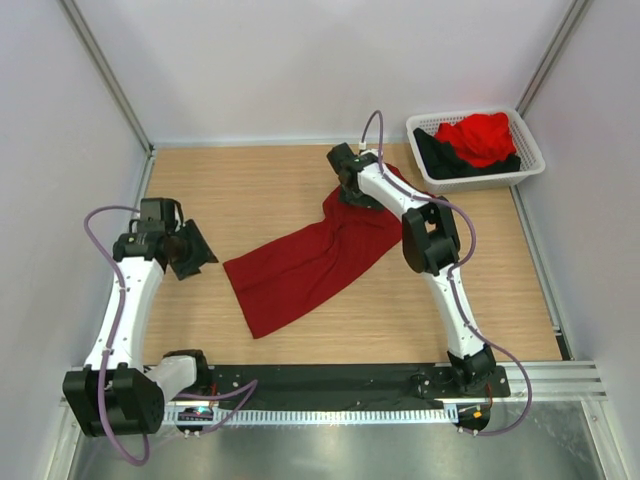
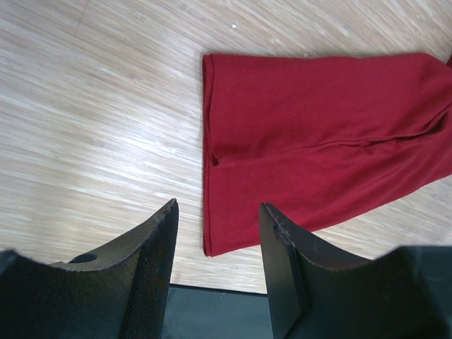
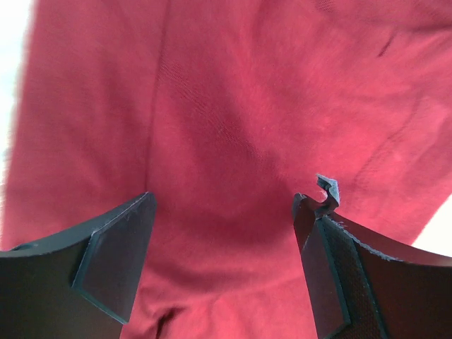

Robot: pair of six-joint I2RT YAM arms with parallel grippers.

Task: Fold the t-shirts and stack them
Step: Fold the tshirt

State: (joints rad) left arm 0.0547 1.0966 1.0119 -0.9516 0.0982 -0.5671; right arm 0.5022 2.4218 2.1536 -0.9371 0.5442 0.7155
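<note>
A dark crimson t-shirt (image 1: 310,258) lies folded into a long strip, slanting across the middle of the wooden table (image 1: 240,185). My right gripper (image 1: 349,187) hangs open just above the strip's far right end. In the right wrist view the crimson cloth (image 3: 233,106) fills the frame between the spread jaws of the right gripper (image 3: 222,205), which hold nothing. My left gripper (image 1: 192,250) is open and empty, left of the strip's near end. The left wrist view shows the left gripper (image 2: 219,219) a little short of the shirt's hem (image 2: 318,134). A brighter red shirt (image 1: 482,137) and a black shirt (image 1: 440,158) lie bunched in the basket.
A white latticed basket (image 1: 530,160) stands at the table's far right corner. White walls enclose the table on the left, back and right. A black strip (image 1: 330,378) and a metal rail run along the near edge by the arm bases.
</note>
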